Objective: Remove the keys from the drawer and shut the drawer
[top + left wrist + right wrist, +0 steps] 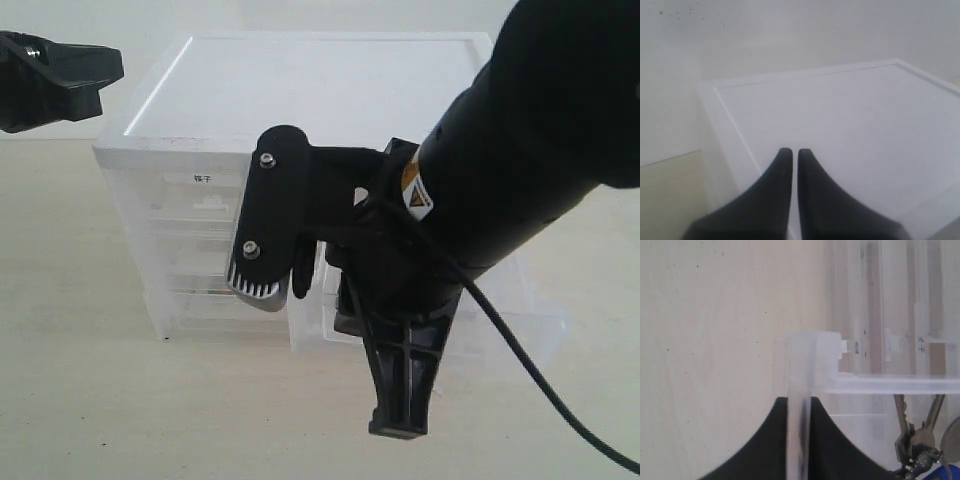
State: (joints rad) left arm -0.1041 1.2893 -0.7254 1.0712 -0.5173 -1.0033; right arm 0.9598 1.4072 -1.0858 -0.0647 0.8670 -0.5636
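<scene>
Both black: right gripper (799,401) pinching clear plastic drawer (890,383) wall, silver-grey metal keys (904,427) inside; left gripper (791,151) pressed together left of white cabinet (850,115).

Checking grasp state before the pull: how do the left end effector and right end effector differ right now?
1. The left end effector is shut on nothing. The right end effector is shut on a clear wall of the drawer.
2. The left end effector is held to the left of the white cabinet top. The right end effector is down at the pulled-out drawer, with the keys inside beside it.
Shared: both have black fingers and both are shut.
</scene>
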